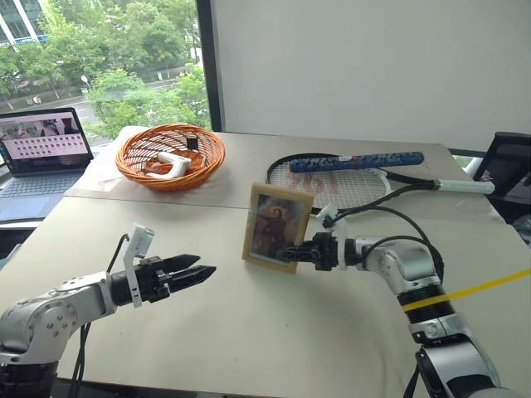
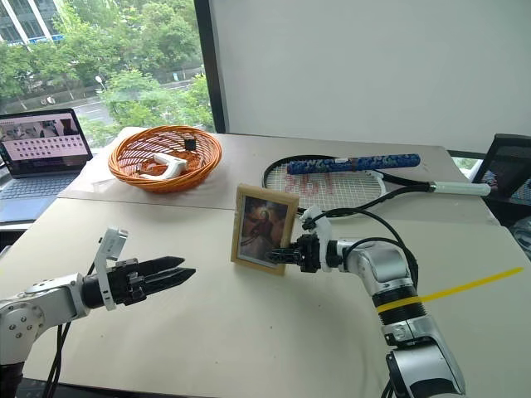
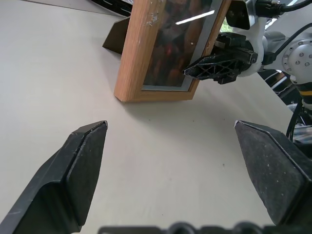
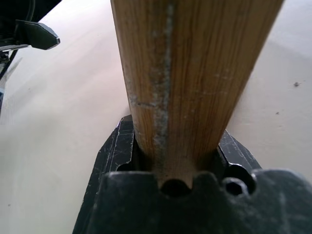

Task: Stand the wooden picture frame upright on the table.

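We see the right gripper [image 1: 300,254] clamped on the wooden picture frame [image 1: 276,226], upright at table [image 1: 249,332] centre; left gripper [image 1: 202,271], fingers apart, at its 8 o'clock.

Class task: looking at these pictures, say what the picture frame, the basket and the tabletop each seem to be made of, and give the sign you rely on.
Picture frame: light wood, matt, with visible grain; the glossy front is probably glass or plastic, since it reflects a streak of light.
Basket: woven wicker or rattan by the look of it, orange-brown, with open strands.
Table: smooth matt beige, likely laminate; no grain.
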